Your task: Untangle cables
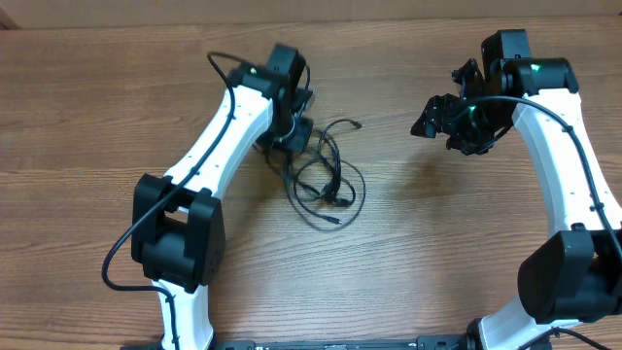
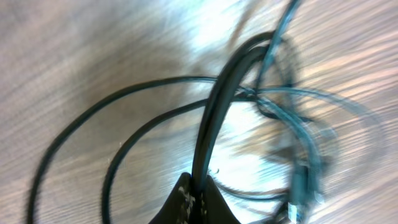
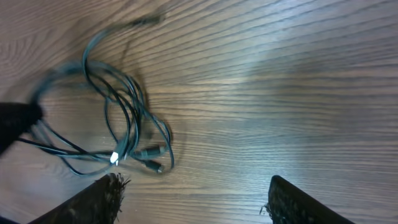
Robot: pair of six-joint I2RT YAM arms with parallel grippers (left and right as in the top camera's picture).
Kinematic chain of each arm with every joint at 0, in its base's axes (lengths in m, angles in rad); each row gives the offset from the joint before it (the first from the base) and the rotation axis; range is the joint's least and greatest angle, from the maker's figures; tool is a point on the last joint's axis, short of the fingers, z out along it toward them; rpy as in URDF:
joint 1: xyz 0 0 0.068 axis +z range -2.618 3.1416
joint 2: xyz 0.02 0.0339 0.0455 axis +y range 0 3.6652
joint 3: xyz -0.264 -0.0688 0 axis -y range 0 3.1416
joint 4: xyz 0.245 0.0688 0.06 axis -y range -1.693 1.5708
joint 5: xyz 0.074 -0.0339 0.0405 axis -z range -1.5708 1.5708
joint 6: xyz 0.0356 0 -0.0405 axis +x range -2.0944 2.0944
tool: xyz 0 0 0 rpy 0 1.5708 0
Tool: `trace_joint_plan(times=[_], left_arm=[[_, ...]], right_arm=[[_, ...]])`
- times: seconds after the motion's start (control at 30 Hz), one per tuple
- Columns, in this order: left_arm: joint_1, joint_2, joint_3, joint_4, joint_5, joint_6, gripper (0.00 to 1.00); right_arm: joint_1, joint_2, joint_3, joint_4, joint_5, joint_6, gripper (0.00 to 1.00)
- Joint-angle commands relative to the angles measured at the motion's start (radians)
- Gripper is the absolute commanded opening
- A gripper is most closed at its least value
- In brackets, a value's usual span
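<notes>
The cables (image 1: pixel 326 180) are one loose black tangle of loops lying on the worktop (image 1: pixel 437 253), between the two arms but a lot closer to the left one. A couple of plug ends (image 3: pixel 154 151) poke out on the near side of the pile.

In the left wrist view, my left pincer (image 2: pixel 194 198) is clamped on two strands that run side by side out of its tips, with the rest of the loops fanned out past them. That picture's pretty blurry, so I can't tell which strands they are. The right pincer (image 3: pixel 199 202) is spread wide with nothing in it, hanging off to the right, well apart from the pile.

So I reckon I'm at the "one side pinned, other side not grabbed yet" stage. The next move should be dropping the right one onto a plug end and drawing it away from the left. That needs to go slow, so the loops slide out instead of cinching into a knot.
</notes>
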Motion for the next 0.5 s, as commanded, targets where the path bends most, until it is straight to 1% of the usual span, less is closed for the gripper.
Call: trace_joint_plan(times=[0.0,0.1,0.13,0.27,0.4,0.47], left_arm=[[0.002,-0.061,0.116,-0.016,0.163,0.008,0.04],[0.002,-0.09,0.161,-0.013,0.264,0.009,0.04],[0.002,-0.102,0.177,-0.013,0.315,0.013,0.04],[0.004,-0.134,0.21,0.003,0.475,0.012,0.04],[0.004,-0.176,0.229,0.07,0.672,0.012,0.04],[0.004,-0.199,0.234,0.103,0.734,0.012,0.04]], right_arm=[[0.035,0.0,-0.002,0.003,-0.08,-0.072,0.75],[0.066,0.0,-0.002,0.011,-0.217,-0.156,0.75],[0.082,0.0,-0.002,0.022,-0.244,-0.163,0.75],[0.123,0.001,-0.002,0.051,-0.245,-0.163,0.77],[0.158,0.001,-0.002,0.082,-0.245,-0.162,0.77],[0.167,0.001,-0.002,0.099,-0.244,-0.158,0.77]])
